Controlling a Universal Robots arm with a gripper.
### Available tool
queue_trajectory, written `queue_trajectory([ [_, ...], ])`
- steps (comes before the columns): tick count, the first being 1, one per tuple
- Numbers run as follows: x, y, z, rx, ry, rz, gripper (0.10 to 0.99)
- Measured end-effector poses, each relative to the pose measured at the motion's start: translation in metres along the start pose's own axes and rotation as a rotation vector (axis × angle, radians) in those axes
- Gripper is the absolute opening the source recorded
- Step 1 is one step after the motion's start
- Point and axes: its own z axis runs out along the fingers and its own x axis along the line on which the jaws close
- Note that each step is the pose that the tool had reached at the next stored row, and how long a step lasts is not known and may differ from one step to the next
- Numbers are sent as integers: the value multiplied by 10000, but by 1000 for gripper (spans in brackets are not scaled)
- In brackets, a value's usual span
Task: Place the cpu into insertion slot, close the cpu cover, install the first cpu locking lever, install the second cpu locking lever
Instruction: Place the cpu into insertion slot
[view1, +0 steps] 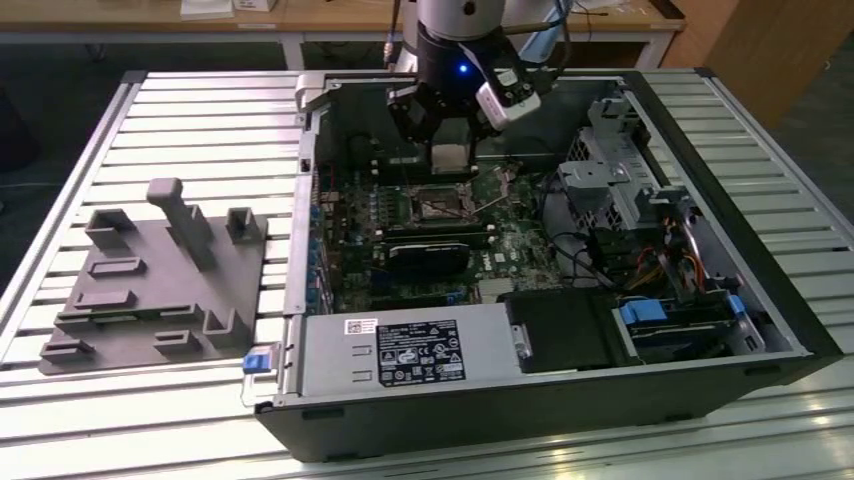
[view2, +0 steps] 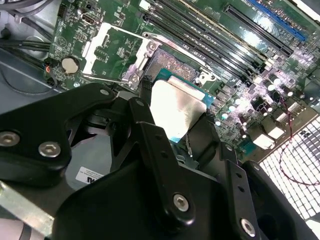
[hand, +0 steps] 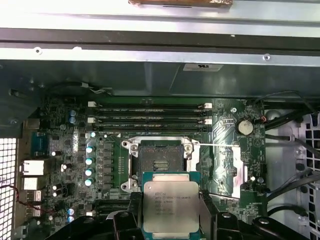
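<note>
- Desk (view1: 174, 110): slatted metal top that carries everything, the insertion slot (hand: 159, 162) included
- Computer case (view1: 747, 300): black tower on its side with the panel off; the insertion slot lies inside it, toward the wall below the arm
- Grey fixture (view1: 147, 290): moulded block on the desk outside the case, well apart from the insertion slot, toward the exterior view's left
- Arm (view1: 461, 40): comes down into the case near the insertion slot
- Motherboard (hand: 220, 115): green board on the case floor, all round the insertion slot
- Power supply (view1: 400, 355): labelled box well apart from the insertion slot, beyond a black card (view1: 430, 252) that sits just beside the slot
- Hand (hand: 171, 220): black fingers (hand: 129, 222) pressed against two opposite edges of the cpu, pinching it; it hovers at the insertion slot's edge
- Memory slots (hand: 150, 112): long narrow black rows just beside the insertion slot, on the side away from the hand
- Cpu cover (hand: 227, 172): silver frame swung open off the insertion slot, on the side toward the coin battery
- Insertion slot: bare, its dark centre and silver surround showing in both wrist views
- Cpu (hand: 171, 205): silvery top up, held in the hand, overlapping the insertion slot's near rim in the first wrist view; not seated
- Coin battery (hand: 244, 126): near the insertion slot, just past the open cover
</note>
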Motion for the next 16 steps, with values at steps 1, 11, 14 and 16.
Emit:
queue_trajectory([
  [1, 3, 1, 11, 0, 0, -2, 541],
  [11, 23, 23, 110, -1, 1, -18, 541],
  [14, 31, 30, 134, -1, 1, -18, 541],
  [16, 37, 33, 151, -1, 1, -19, 541],
])
